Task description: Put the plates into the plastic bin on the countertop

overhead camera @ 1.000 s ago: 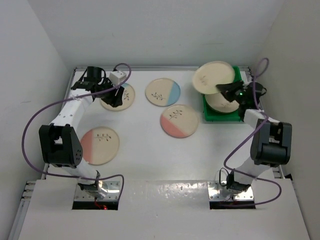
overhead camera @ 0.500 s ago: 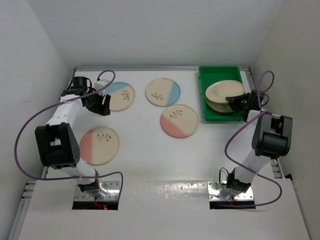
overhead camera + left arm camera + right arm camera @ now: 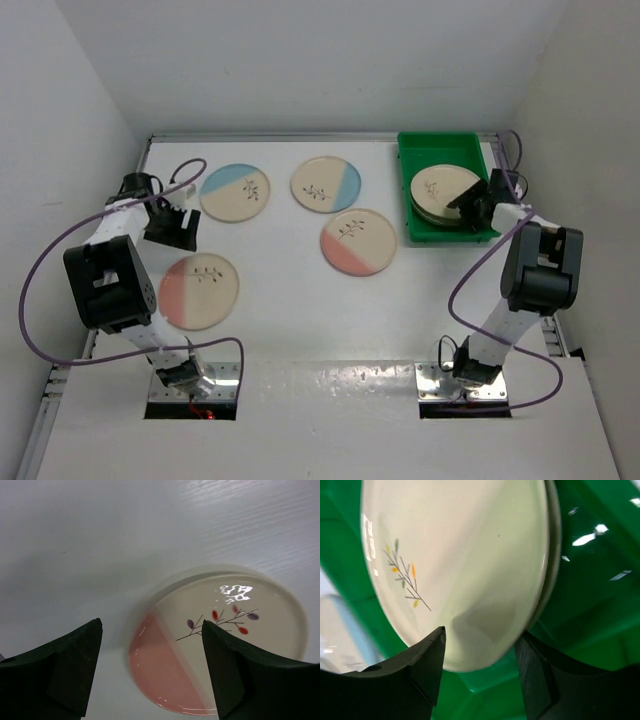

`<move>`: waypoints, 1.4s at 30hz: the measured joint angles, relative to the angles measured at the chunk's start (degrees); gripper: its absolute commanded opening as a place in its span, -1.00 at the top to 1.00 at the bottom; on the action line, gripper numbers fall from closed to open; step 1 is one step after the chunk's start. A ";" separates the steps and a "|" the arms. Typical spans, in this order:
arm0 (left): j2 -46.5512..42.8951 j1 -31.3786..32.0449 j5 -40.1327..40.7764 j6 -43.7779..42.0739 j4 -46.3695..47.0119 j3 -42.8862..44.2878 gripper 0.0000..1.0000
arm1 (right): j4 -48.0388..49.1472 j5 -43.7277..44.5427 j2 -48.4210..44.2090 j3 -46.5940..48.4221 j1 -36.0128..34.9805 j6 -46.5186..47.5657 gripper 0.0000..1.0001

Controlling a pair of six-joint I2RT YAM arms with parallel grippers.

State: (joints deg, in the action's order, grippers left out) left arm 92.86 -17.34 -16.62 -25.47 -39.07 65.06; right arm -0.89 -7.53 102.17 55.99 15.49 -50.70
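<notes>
Top plate (image 3: 455, 555) flat, face up, in plastic bin (image 3: 440, 145). Right gripper (image 3: 480, 645) open wide at its rim, gripping nothing. Left gripper (image 3: 150, 630) open above flat pink plate (image 3: 220, 645).

The plastic bin (image 3: 440, 148) is bright green. The plates stacked in it are cream. The top plate (image 3: 455, 555) bears a thin dark sprig with yellow, orange and green leaves. The countertop (image 3: 290, 325) is glossy white.

The other four plates are cream with a dark sprig:
- far-left plate (image 3: 235, 192): pale blue segment
- far-centre plate (image 3: 326, 185): pale blue segment
- centre plate (image 3: 359, 241): pink segment
- near-left plate (image 3: 200, 290): pink segment, with red and purple leaves on the sprig
</notes>
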 measured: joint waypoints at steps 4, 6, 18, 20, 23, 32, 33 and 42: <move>3.39 -2.08 2.34 -1.16 -0.02 -0.04 -0.65 | -7.63 6.45 -2.08 2.78 -2.27 5.95 -0.35; 5.31 -2.38 3.34 -1.95 -0.07 -0.11 -0.65 | -10.64 11.39 -4.33 3.54 -4.37 8.96 -0.59; 9.62 -2.95 3.19 -8.44 -2.40 -1.86 1.00 | -13.00 19.93 -20.90 3.91 -13.86 20.13 -0.62; 9.73 -3.23 2.89 -8.74 -2.40 -1.46 1.00 | -11.67 17.62 -21.97 3.19 -17.18 22.32 -0.64; 9.46 -3.13 2.34 -9.38 -2.73 -1.36 1.00 | -10.47 8.68 -21.40 2.38 -23.32 25.73 -0.64; -1.92 11.56 -8.00 -7.72 -3.65 -3.72 1.00 | -9.07 -16.52 1.29 7.30 -46.29 30.03 -0.62; -3.76 12.17 -8.98 -7.30 -3.78 -3.54 1.00 | -8.98 -18.34 4.07 8.68 -48.24 29.79 -0.62; -5.95 14.12 -10.19 -6.03 -2.64 -2.19 1.00 | -0.52 -30.23 20.87 19.30 -53.13 21.33 -0.62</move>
State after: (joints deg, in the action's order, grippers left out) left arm 86.91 -3.22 -26.81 -31.51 -41.71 62.87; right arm -1.41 -37.76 123.04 75.29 -37.65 -29.36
